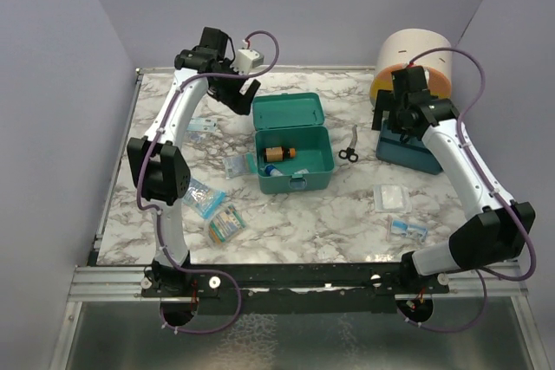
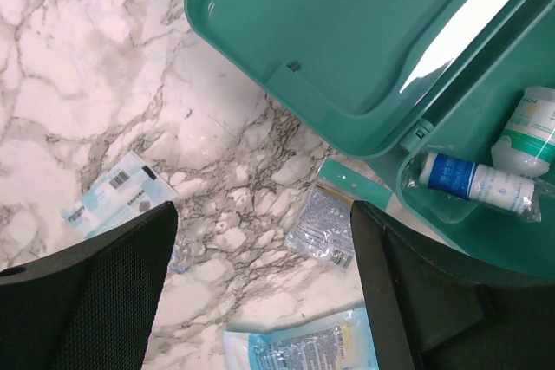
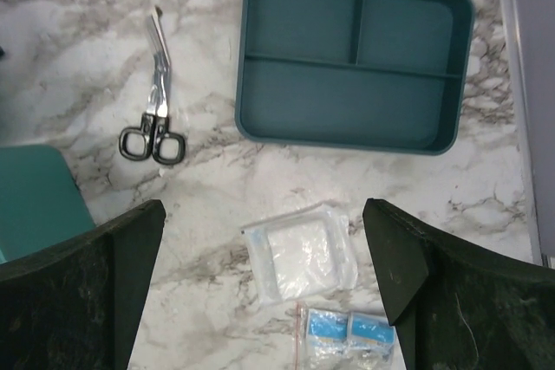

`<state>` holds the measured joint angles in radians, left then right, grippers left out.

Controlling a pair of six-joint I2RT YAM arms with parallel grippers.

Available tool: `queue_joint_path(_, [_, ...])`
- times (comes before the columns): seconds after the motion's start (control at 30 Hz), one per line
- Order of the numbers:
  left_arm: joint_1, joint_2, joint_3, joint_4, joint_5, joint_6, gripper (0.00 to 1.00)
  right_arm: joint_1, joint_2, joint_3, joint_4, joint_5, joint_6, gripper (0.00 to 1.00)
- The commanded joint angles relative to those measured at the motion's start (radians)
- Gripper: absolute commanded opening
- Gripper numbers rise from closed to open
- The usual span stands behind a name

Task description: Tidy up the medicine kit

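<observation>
Nearest the arm bases, flat plastic packets lie on the marble-patterned tabletop [image 1: 329, 214]. A striped packet [image 1: 225, 224] and a blue packet [image 1: 204, 198] are on the left. A small twin-pad packet [image 1: 408, 230] and a clear gauze pouch [image 1: 392, 197] are on the right. The print on all of them is too small to read. Mid-tabletop, a little left of centre, sits the kit [image 1: 299, 184], a teal hard-plastic box, open, with its lid [image 1: 288, 112] tilted back behind it. Inside lie an amber bottle [image 1: 279, 154] and a blue-and-white tube [image 2: 477, 181] in clear wrap. Beside the tube a white label [image 2: 529, 132] printed in teal shows at the frame's edge, its words cut off. A crinkled clear packet [image 1: 234, 165] lies just left of the box. To the right are black-handled steel scissors [image 1: 349, 146], then a darker teal tray [image 3: 347, 97] with three compartments. The left hand [image 2: 263, 210] hangs spread by the lid's left edge, gripping nothing. The right hand [image 3: 263, 205], spread wide too, hangs near the tray. Farthest back stands a round cream drawer unit [image 1: 416, 54] with orange and yellow fronts.
</observation>
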<state>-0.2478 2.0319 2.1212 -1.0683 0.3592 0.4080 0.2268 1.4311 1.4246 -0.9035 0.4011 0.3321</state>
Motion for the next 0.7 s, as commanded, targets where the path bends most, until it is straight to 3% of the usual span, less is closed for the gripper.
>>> queue_joint_path(0.0, [0.003,-0.078,-0.055,0.068,0.032,-0.063,0.83,-0.010,0.021,-0.037,-0.107,-0.073,0.039,1.00])
queue_joint_path(0.2, [0.030,-0.090,-0.109,0.097,0.059,-0.078,0.83,-0.012,-0.031,-0.175,-0.141,-0.123,0.090,0.98])
queue_joint_path(0.4, [0.042,-0.090,-0.122,0.100,0.076,-0.080,0.83,-0.013,-0.065,-0.338,-0.054,-0.149,0.060,0.96])
queue_joint_path(0.67, [0.042,-0.086,-0.118,0.100,0.092,-0.082,0.83,-0.029,0.021,-0.369,0.027,-0.164,0.012,0.96])
